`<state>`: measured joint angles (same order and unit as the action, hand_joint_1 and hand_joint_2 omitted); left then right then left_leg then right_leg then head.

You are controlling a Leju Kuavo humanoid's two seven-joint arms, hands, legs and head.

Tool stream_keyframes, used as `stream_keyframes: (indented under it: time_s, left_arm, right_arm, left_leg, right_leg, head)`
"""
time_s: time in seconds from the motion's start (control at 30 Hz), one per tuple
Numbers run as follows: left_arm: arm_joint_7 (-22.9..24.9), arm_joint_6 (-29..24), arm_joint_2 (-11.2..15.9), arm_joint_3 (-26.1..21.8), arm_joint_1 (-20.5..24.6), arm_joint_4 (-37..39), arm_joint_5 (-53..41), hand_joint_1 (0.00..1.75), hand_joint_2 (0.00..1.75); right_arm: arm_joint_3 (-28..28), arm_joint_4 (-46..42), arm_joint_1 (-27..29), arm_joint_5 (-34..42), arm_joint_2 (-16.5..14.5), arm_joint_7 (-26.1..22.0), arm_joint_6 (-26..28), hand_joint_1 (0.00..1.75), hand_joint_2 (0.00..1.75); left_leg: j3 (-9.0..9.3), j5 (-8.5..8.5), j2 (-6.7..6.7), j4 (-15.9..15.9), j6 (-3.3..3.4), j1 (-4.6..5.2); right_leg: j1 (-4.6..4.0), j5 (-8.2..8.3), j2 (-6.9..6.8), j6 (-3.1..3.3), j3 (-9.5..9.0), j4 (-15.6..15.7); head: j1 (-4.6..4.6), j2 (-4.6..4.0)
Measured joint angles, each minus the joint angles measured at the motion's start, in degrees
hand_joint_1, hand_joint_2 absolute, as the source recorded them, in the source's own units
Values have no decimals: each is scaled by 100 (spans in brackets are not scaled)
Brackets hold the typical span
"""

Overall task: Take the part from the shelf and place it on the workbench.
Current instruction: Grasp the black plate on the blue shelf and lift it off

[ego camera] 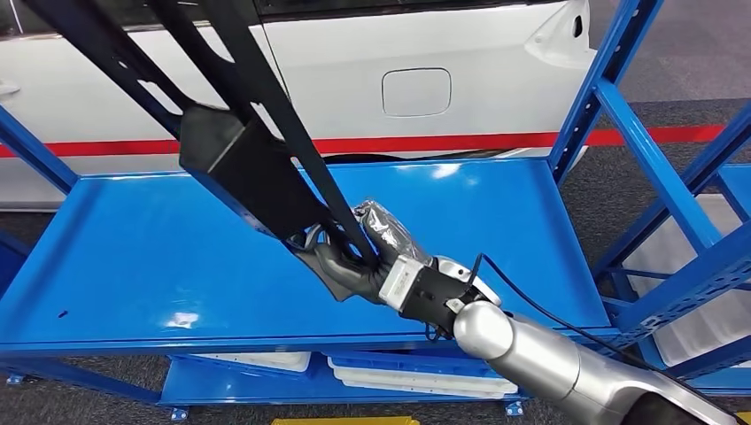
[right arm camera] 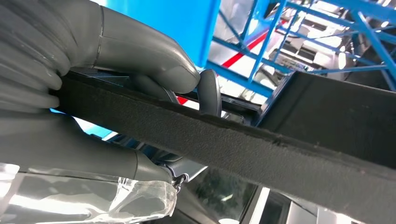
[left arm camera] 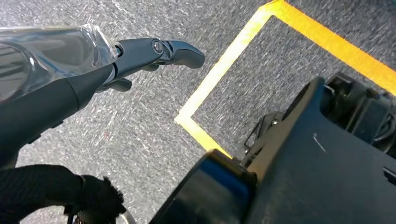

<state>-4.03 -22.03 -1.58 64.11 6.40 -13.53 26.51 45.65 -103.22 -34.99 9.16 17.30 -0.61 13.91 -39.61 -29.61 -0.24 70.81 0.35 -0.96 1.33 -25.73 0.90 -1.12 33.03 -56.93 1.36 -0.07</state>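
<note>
While the task is still at its lifting step, these are the points that matter.

Part: the part [ego camera: 239, 159] is a long black piece with a boxy middle section and thin arms running up out of the head view; it hangs tilted above the blue shelf [ego camera: 124, 266], with no visible contact with the deck.
Right hand: the right hand [ego camera: 354, 261] grips one narrow strip of the part near its lower end; in the right wrist view the thumb lies over the strip's edge and the fingers [right arm camera: 210, 91] curl behind it.
Left hand: the left hand [left arm camera: 135, 56] hangs over grey floor [left arm camera: 140, 126], its fingers extended and holding nothing.
Handling, as a judgement: the part looks stiff and fairly light, likely moulded trim with a felt-like face. Its length makes it unwieldy, and held at one end it will tend to swing and twist. The textured strip should give good friction; a grip nearer the boxy section would balance it better.
Risk: the long arms could catch a blue upright [ego camera: 589, 93] when the part is swung away.
Shelf: the deck is smooth glossy blue metal; white trays [ego camera: 416, 379] sit on the level below.
Room: a white car [ego camera: 443, 71] behind a red barrier tape stands just behind the shelf; the floor is grey carpet marked with yellow tape [left arm camera: 224, 70]. I see no table.
</note>
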Motion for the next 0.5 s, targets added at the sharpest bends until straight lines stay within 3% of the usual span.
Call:
stream_keyframes:
  time_s: [0.07,0.13,0.23,0.3,0.4,0.43,0.47,0.5]
  left_arm:
    - [-143,-12,7,-14,1,0,52,0,175]
    - [-272,-12,19,-25,2,0,98,0,175]
    - [-388,-11,26,-38,-1,0,143,0,175]
    - [-525,-16,27,-68,-3,0,194,0,175]
    - [-702,16,26,-126,2,0,275,0,175]
    - [-742,46,26,-143,5,0,306,0,175]
    - [-772,73,27,-159,9,0,338,0,175]
    - [-788,95,27,-179,13,0,368,0,175]
  right_arm:
    - [-28,-188,193,3,30,-115,-1,175,175]
    - [-48,-349,381,-12,49,-221,-1,175,175]
    - [-59,-541,604,-20,91,-278,-1,175,175]
    - [-87,-646,735,-19,122,-338,-1,175,175]
    - [-122,-746,972,-62,157,-436,-5,175,175]
    - [-126,-767,1051,-88,167,-448,-7,175,175]
    - [-131,-786,1119,-109,176,-455,-9,175,175]
    - [-137,-803,1169,-121,187,-457,-10,175,175]
  left_leg:
    - [401,397,-2,-875,102,41]
    - [659,566,-1,-1452,180,101]
    - [715,579,0,-1588,210,123]
    - [799,628,3,-1700,233,95]
    - [854,645,9,-1752,269,102]
    - [858,640,9,-1750,275,109]
    - [863,633,6,-1747,281,112]
    - [874,626,2,-1744,281,112]
  right_leg:
    - [-11,-16,10,-6,-29,5]
    - [-9,-27,10,-41,-37,15]
    - [-1,-39,-1,-140,-54,53]
    - [-21,-184,-15,-186,-1,-122]
    - [-37,-704,-29,-198,487,-1162]
    - [-39,-787,-29,-199,641,-1457]
    - [-38,-758,-30,-200,703,-1554]
    - [-37,-615,-31,-199,644,-1406]
  head:
    - [2,0]
    - [3,0]
    - [4,0]
    - [10,0]
    - [20,0]
    - [22,0]
    - [22,0]
    - [22,0]
